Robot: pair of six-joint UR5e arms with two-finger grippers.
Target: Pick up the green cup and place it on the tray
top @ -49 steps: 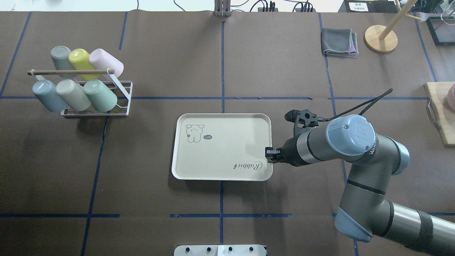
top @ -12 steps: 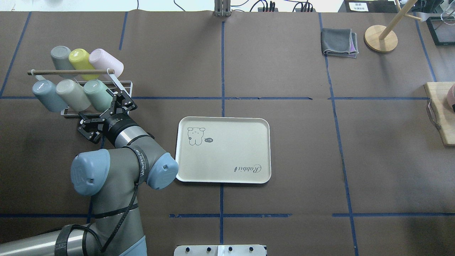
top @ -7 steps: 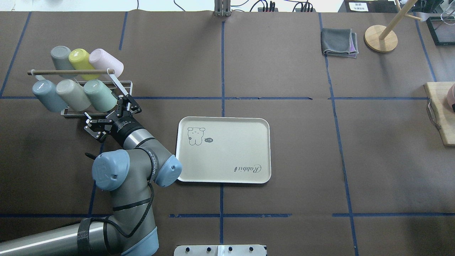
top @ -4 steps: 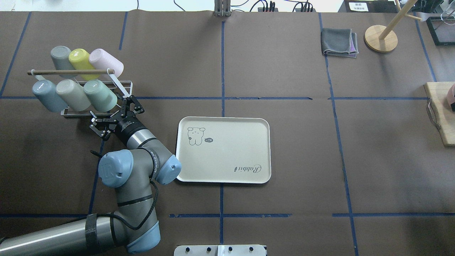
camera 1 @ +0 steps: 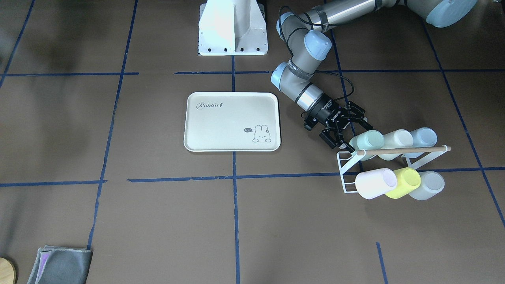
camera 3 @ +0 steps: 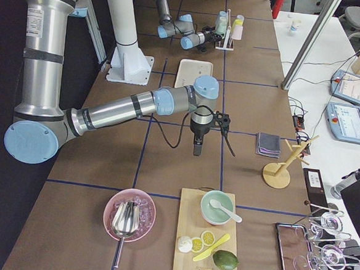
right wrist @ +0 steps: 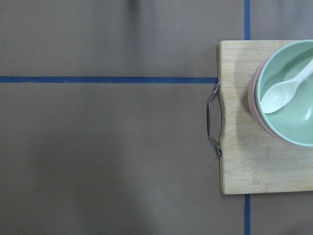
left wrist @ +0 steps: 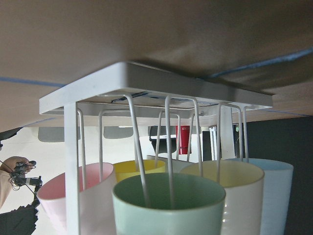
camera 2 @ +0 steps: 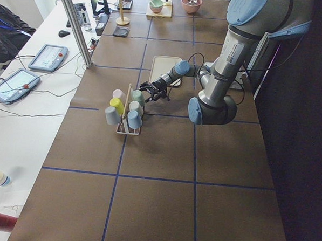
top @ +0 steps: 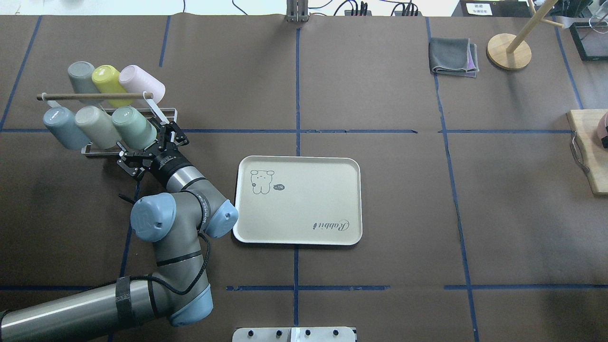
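The mint-green cup [top: 132,126] lies mouth-down and tilted on a white wire rack [top: 167,124], rightmost in the front row. It also shows in the front view [camera 1: 370,141] and, mouth toward the camera, in the left wrist view [left wrist: 168,208]. My left gripper [top: 143,141] is open, its fingers either side of the cup's mouth end, not closed on it [camera 1: 354,136]. The cream tray [top: 308,190] with "Rabbit" script lies flat at mid-table, right of the left arm. My right gripper [camera 3: 196,150] shows only in the right side view; I cannot tell if it is open.
The rack also holds blue [top: 61,127], beige [top: 96,126], grey, yellow [top: 108,80] and pink cups under a wooden bar [top: 95,96]. A grey cloth [top: 453,57], a wooden stand [top: 509,51] and a cutting board [top: 588,156] with a green bowl [right wrist: 288,93] lie far right.
The left arm has come in and moved its open gripper up to the green cup's mouth end. The right arm has left the tray's right edge and the overhead view.
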